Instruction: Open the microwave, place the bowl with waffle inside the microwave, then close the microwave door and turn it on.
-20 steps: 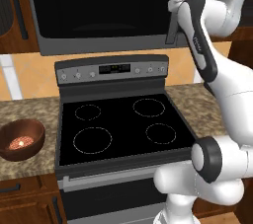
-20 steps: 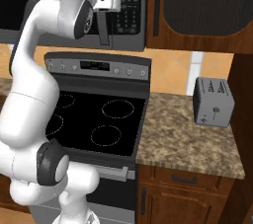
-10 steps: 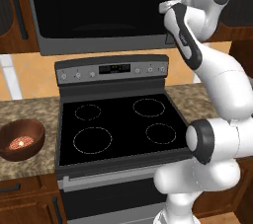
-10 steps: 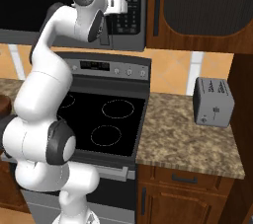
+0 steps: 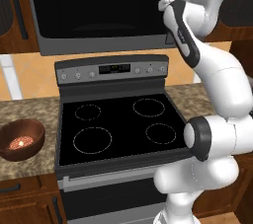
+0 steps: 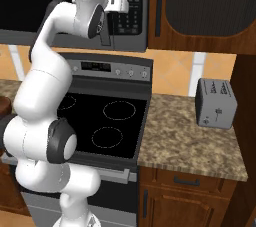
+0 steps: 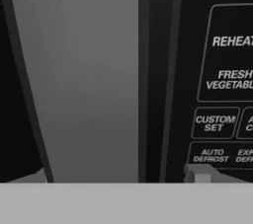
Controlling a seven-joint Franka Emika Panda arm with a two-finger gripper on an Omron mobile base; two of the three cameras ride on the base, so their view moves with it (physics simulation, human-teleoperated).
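Note:
The microwave [image 5: 108,44] hangs above the stove with its door [image 5: 104,6] shut. My gripper [image 6: 125,7] is raised to the door's right edge, next to the black keypad strip [image 6: 133,2]. In the hand view the gripper [image 7: 113,177] is open. Its fingertips [image 7: 197,172] stand wide apart on either side of the door's grey steel frame [image 7: 84,80] and a dark vertical strip, with the keypad [image 7: 222,75] at the right. The reddish-brown bowl [image 5: 21,139] sits on the counter left of the stove, with the waffle [image 5: 20,143] inside it.
The black stove [image 5: 118,124] lies below the microwave. A small grey toaster [image 6: 216,103] stands on the granite counter [image 6: 190,141] to its right. Dark wood cabinets [image 6: 205,6] flank the microwave.
The upper arm has swung up and the hand has moved a little left and closer to the microwave's front, near the door's right edge. The bowl has stayed put.

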